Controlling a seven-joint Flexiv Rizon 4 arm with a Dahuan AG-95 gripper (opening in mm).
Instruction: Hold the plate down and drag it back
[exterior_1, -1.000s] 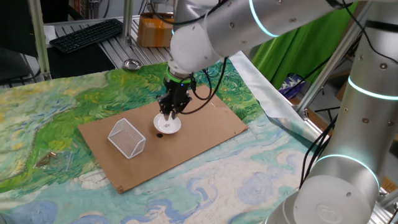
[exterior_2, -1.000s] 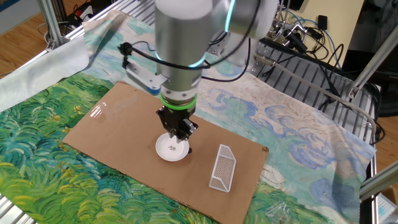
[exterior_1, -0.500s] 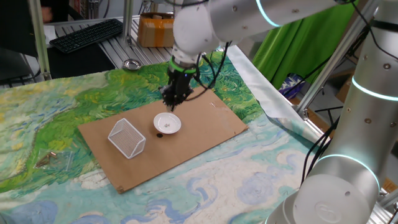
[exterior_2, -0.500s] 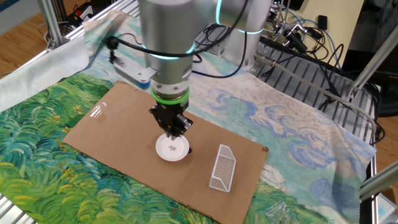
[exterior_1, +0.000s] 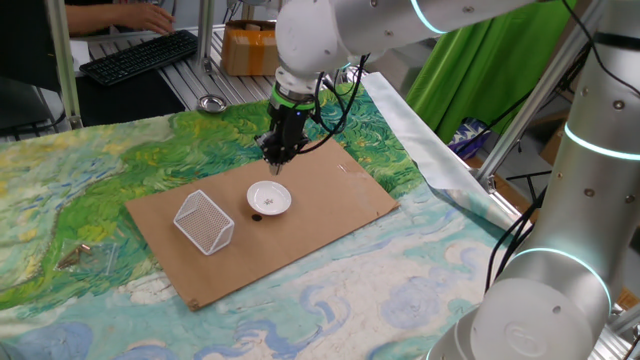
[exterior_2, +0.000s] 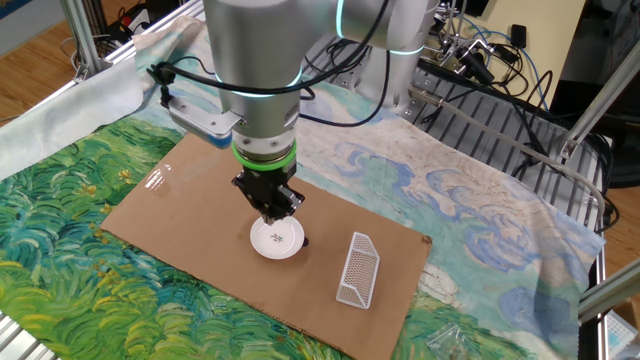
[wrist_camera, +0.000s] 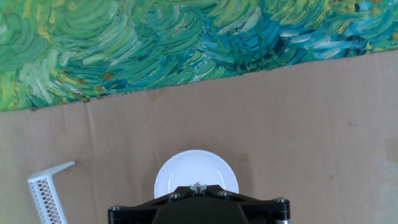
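Pincer clear of the plate, no hold-down contact in place.

We find the pincer (exterior_1: 277, 157) closed on nothing, hanging above the far edge of the plate (exterior_1: 269, 199), which sits free on the cardboard sheet (exterior_1: 340, 205) on the counter. Risks as we judge them: an off-centre press on the raised rim could tip or flick the plate; too light a press could let it slip toward the mesh basket (exterior_1: 204, 222).

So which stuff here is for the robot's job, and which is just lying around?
For the job:
- the plate
- the gripper, raised above it
- the cardboard sheet the plate sits on

Just lying around:
- white wire basket
- small metal bowl
- keyboard
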